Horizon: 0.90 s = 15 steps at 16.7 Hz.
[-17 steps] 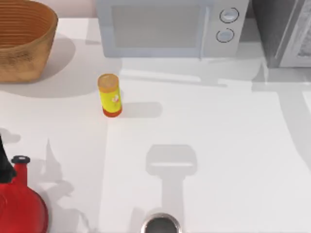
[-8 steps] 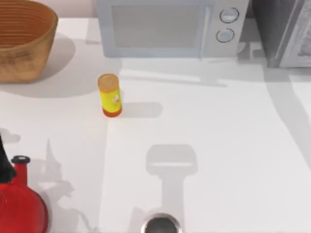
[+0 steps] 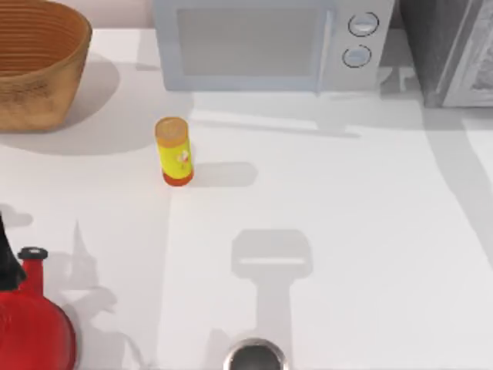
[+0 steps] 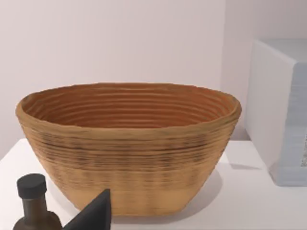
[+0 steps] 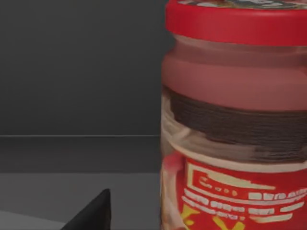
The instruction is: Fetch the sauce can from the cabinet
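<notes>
Close before the right wrist camera, the sauce can stands against the cabinet's dark inner wall, one dark finger of the right pincer beside it; whether that pincer is wide or narrow cannot be told. From above, the cabinet sits at the counter's far right corner beside the microwave. The left wrist camera faces the woven basket.

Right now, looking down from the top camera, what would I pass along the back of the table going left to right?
Wicker basket → microwave → cabinet.
</notes>
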Tool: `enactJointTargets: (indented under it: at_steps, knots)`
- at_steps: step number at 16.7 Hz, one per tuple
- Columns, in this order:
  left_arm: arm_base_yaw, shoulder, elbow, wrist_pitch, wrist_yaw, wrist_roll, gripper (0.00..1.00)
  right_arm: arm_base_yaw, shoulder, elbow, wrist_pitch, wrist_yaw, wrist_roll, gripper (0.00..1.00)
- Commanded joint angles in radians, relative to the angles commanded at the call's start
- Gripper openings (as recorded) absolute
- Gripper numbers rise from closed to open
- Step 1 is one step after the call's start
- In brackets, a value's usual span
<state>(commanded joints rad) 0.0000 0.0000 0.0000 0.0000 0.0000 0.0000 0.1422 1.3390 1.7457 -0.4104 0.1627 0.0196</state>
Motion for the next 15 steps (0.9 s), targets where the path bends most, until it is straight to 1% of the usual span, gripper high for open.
enactJointTargets:
  at_steps: [6, 13, 15]
  knots:
    - [0.000, 0.000, 0.000, 0.000, 0.000, 0.000, 1.00, -0.009, 0.004, 0.003, 0.002, -0.009, 0.001, 1.00]
    - [0.000, 0.000, 0.000, 0.000, 0.000, 0.000, 1.00, -0.038, 0.194, 0.157, 0.030, -0.033, 0.001, 1.00]
    - [0.000, 0.000, 0.000, 0.000, 0.000, 0.000, 1.00, -0.043, 0.213, 0.175, 0.036, -0.038, 0.001, 1.00]
